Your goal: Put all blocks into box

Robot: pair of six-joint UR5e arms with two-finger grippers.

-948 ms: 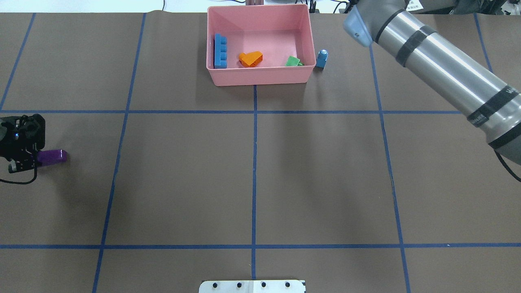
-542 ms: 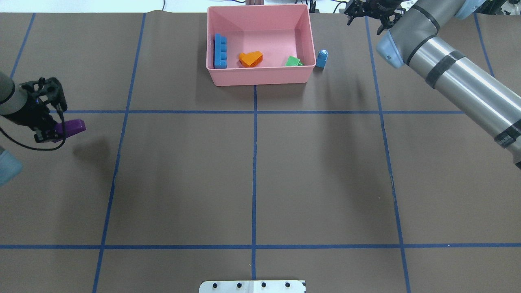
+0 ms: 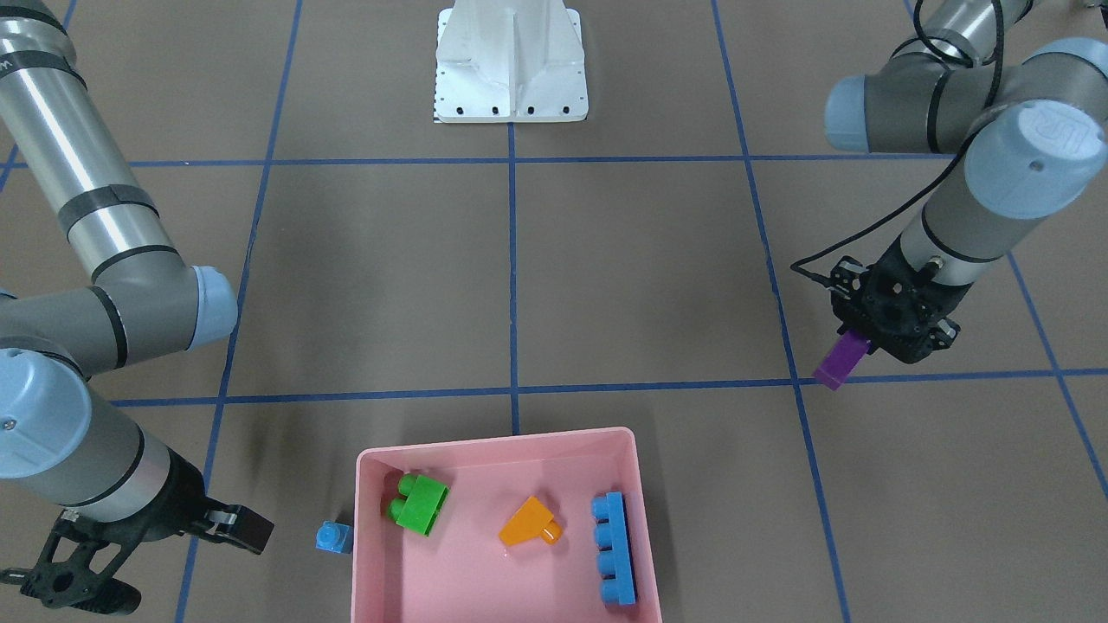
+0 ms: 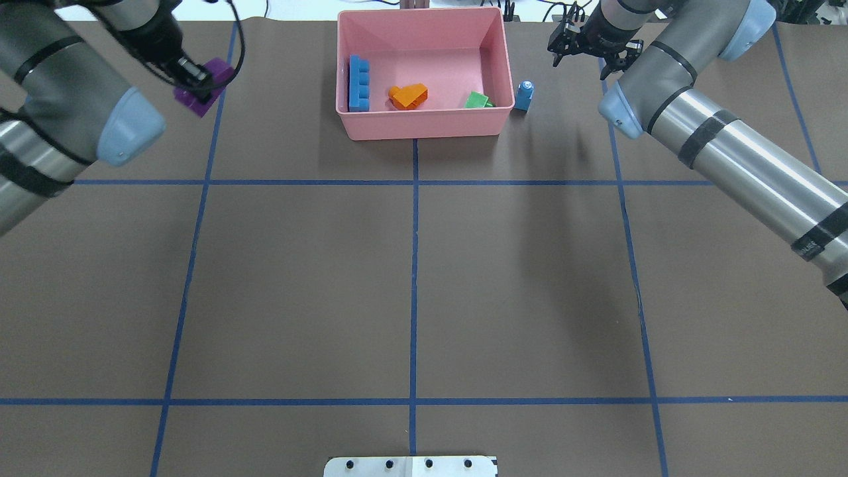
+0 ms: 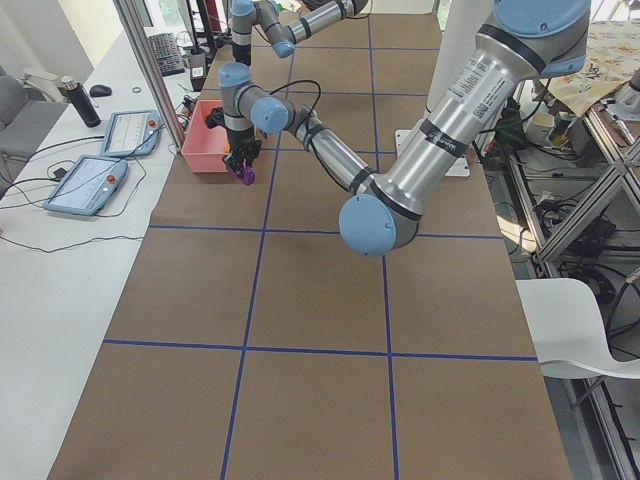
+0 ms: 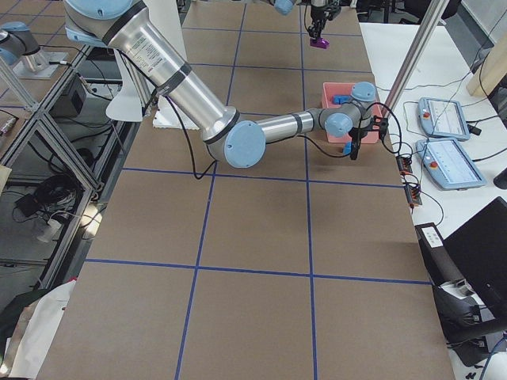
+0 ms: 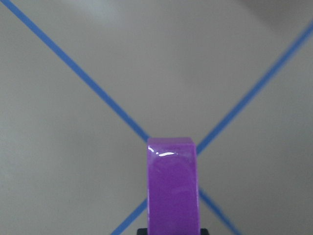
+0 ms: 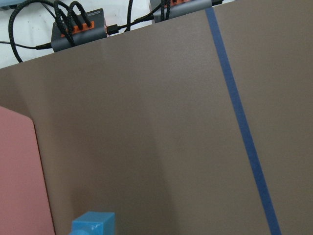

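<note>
Logged left fingers (image 4: 195,83) clenched on purple block (image 4: 202,94), held clear of desk (image 4: 411,278), well to the left of pink box (image 4: 424,127). Found long blue block (image 4: 358,83), orange block (image 4: 408,96) and green block (image 4: 477,101) lying inside box. Spotted tiny blue block (image 4: 524,95) standing on desk, just beside box's right outer wall. Noted right fingers (image 4: 583,53) spread apart, grasping nothing, near tiny blue block.

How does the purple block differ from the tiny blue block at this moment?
The purple block is held in the left gripper above the table, while the tiny blue block stands on the table right beside the outer wall of the box. The purple block is longer; the tiny blue block is short, with one stud on top. Their colours differ too. Both are outside the box.
</note>
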